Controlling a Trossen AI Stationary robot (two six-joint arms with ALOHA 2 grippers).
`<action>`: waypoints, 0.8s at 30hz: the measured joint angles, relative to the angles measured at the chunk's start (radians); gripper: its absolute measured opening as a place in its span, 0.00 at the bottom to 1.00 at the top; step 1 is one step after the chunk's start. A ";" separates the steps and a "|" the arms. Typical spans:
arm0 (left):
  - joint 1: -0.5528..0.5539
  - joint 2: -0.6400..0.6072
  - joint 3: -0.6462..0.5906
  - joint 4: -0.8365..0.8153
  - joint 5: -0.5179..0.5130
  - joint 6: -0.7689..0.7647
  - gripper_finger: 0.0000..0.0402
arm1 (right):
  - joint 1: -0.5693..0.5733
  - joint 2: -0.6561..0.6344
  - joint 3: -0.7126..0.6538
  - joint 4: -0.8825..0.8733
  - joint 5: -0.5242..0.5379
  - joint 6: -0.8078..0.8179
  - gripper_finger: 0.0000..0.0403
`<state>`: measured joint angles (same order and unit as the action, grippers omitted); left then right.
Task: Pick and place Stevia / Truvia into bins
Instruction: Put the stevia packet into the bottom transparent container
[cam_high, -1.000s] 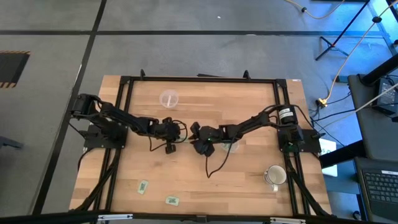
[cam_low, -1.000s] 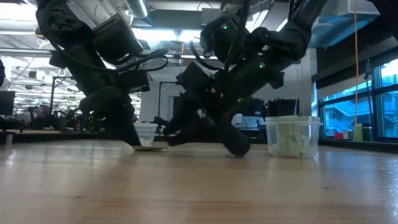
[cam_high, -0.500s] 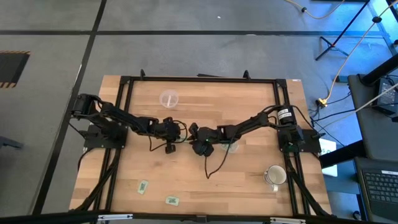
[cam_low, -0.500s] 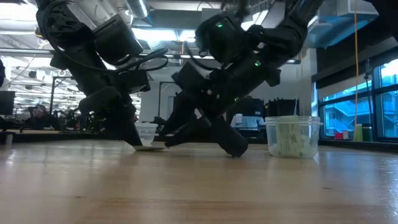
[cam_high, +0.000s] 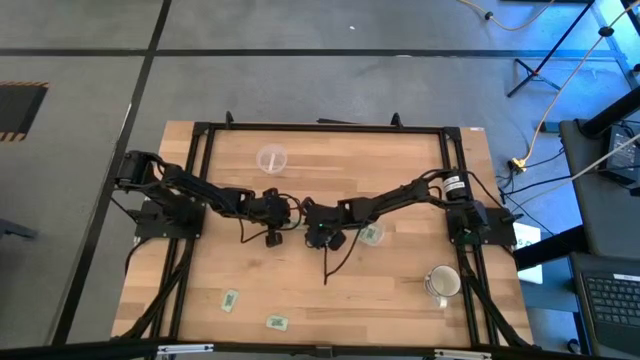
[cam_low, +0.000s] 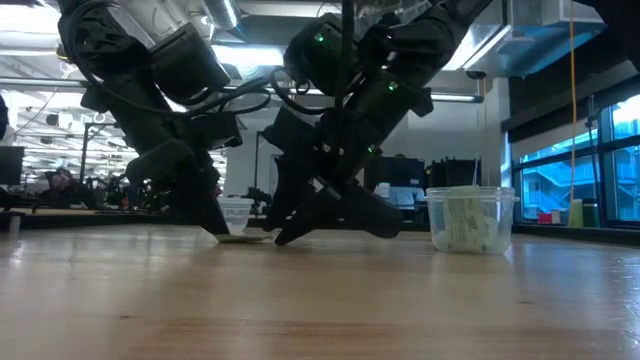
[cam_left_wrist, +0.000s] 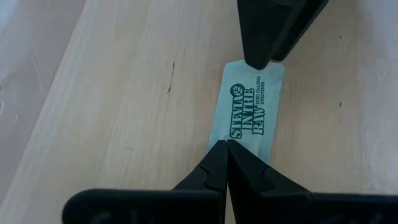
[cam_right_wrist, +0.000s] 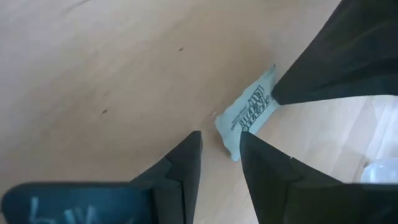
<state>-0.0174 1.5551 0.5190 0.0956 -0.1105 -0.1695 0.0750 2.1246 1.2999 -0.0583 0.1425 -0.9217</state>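
Right-side cup already has packets, far cup looks empty, two packets wait at the front left; mid-table, left gripper pinches a Stevia packet shut, right gripper half-open around it.

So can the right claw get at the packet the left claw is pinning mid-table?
Probably yes. The right claw hangs open right at the free end of the packet, bare wood around it; the shut left claw presses only the opposite end.
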 joint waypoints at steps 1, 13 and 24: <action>0.000 0.000 0.000 0.000 0.000 0.000 0.00 | 0.000 0.004 0.000 0.008 0.000 -0.002 0.29; 0.000 0.000 0.000 0.012 0.000 0.000 0.01 | 0.000 0.038 0.005 0.049 0.001 -0.001 0.26; 0.000 0.000 0.000 0.014 0.000 0.000 0.00 | 0.001 0.040 0.003 0.043 -0.008 0.000 0.03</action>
<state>-0.0174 1.5551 0.5194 0.1092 -0.1108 -0.1696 0.0761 2.1647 1.3033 -0.0151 0.1349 -0.9218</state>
